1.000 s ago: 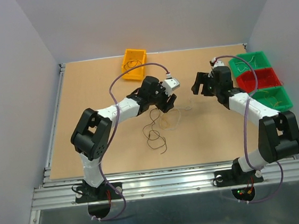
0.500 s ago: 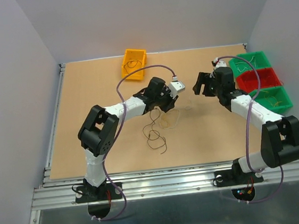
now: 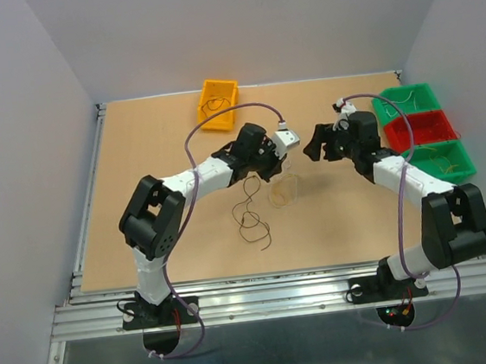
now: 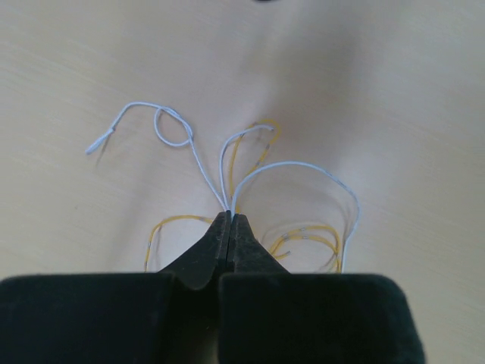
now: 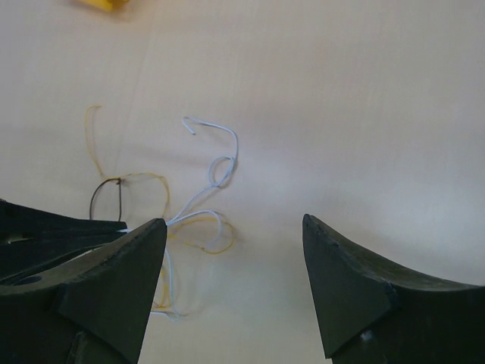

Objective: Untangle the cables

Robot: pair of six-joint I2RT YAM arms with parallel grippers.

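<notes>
Left gripper [image 4: 229,220] is pinched shut on the white wire [image 4: 292,164], grabbing it right where a couple of its loops bunch together. The yellow wire [image 4: 303,231] curls around and under that same spot, so those two are definitely not apart yet. Right gripper [image 5: 233,224] is wide open, holding nothing, hanging just above the same little clump mid-table [image 3: 152,148].

The dark brown wire [image 3: 249,220] is lying loose on the board just to the left-arm side of the clump. In the right wrist view one end of it seems to meet a yellow strand, but I honestly can't tell if it's hooked or just lying next to it.

Progress-wise I'd call it partway. The orange bin [image 3: 217,104] and the two green bins [image 3: 404,100] look like they've already got thin wires in them; the red bin [image 3: 416,132] I can't read. What's left is pulling white off yellow, then dealing with brown.
</notes>
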